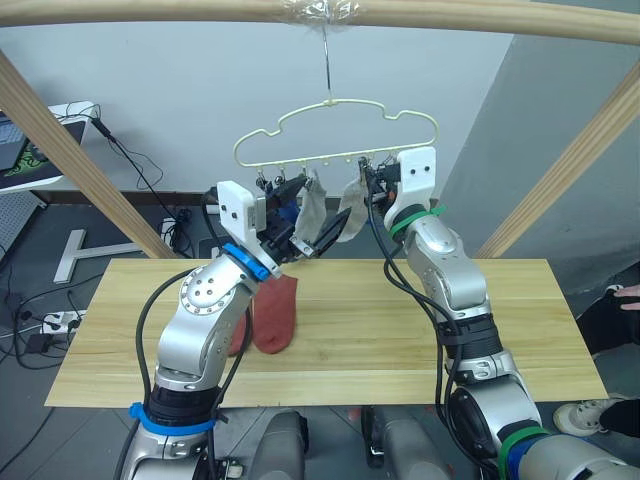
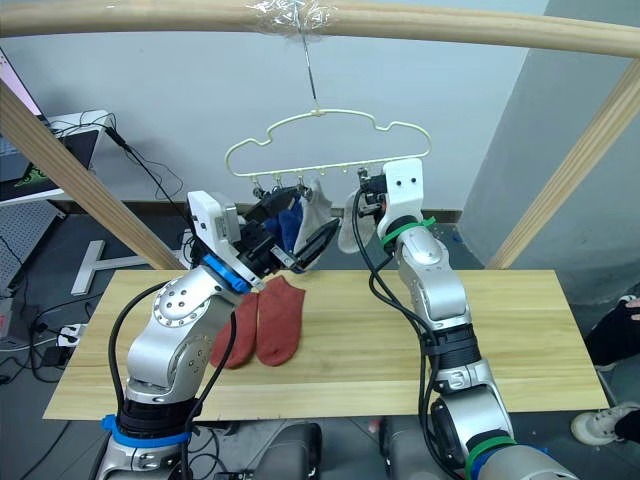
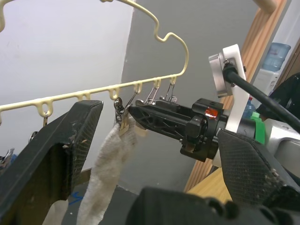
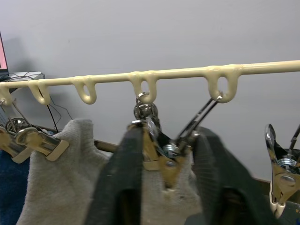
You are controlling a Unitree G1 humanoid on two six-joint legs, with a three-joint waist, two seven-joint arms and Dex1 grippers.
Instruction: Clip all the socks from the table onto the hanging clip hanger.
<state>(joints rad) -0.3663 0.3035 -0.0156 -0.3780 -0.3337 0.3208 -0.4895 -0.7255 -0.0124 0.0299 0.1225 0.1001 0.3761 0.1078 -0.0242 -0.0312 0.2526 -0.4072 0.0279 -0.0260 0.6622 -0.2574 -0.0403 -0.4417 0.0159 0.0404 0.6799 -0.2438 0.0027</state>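
Wooden pole frame (image 1: 300,12) overhead, grey wall behind; clip hanger (image 1: 335,135) hooked on it above the table (image 1: 520,330).

Eye views: two rust-red socks (image 2: 265,322) flat on table. Two blue socks (image 2: 287,225) and two light grey socks (image 1: 330,205) clipped to hanger bar. Left gripper (image 1: 310,235) raised beside the grey socks; right gripper (image 1: 368,180) at the bar.

Left wrist view: own fingers (image 3: 56,154) spread wide, holding nothing; one grey sock hanging between them.

Right wrist view: fingers (image 4: 117,187) pinched on a metal clip (image 4: 157,150) gripping a grey sock.
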